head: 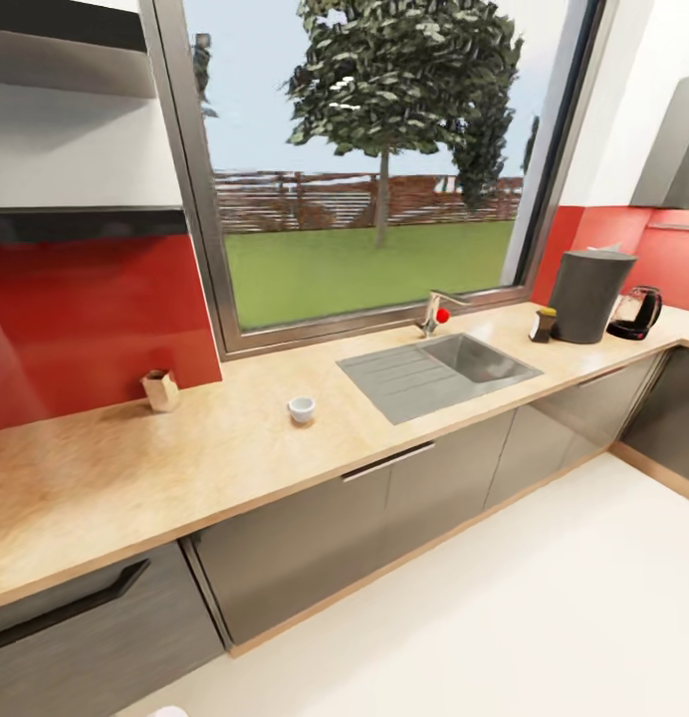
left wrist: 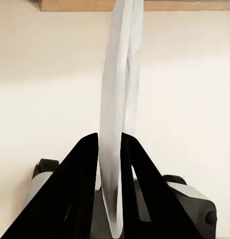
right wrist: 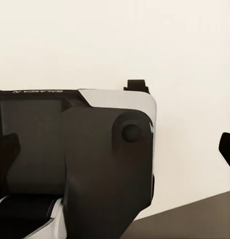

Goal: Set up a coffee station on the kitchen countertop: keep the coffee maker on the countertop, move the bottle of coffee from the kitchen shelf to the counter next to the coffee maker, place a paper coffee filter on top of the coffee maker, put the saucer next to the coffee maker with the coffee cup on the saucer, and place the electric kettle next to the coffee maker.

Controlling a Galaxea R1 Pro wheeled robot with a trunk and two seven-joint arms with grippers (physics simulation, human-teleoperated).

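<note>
Coffee maker point(head: 589, 282) at two o'clock on the surface point(head: 225, 448), kettle point(head: 636, 312) and coffee bottle point(head: 545, 324) flanking. Coffee cup point(head: 302, 408) near centre. Saucer point(left wrist: 119, 114) clamped edge-on in left fingers point(left wrist: 82, 189). Right fingers point(right wrist: 228, 149): spread apart.

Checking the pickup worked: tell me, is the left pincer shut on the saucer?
Shut: the left pincer has both fingers pressed against the white saucer, held edge-on.

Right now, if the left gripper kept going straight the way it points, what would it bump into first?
Probably the pale floor. The left gripper, with a white saucer pinched edge-on between its fingers, points at it, with a wooden strip farther on; depth is unclear.
</note>
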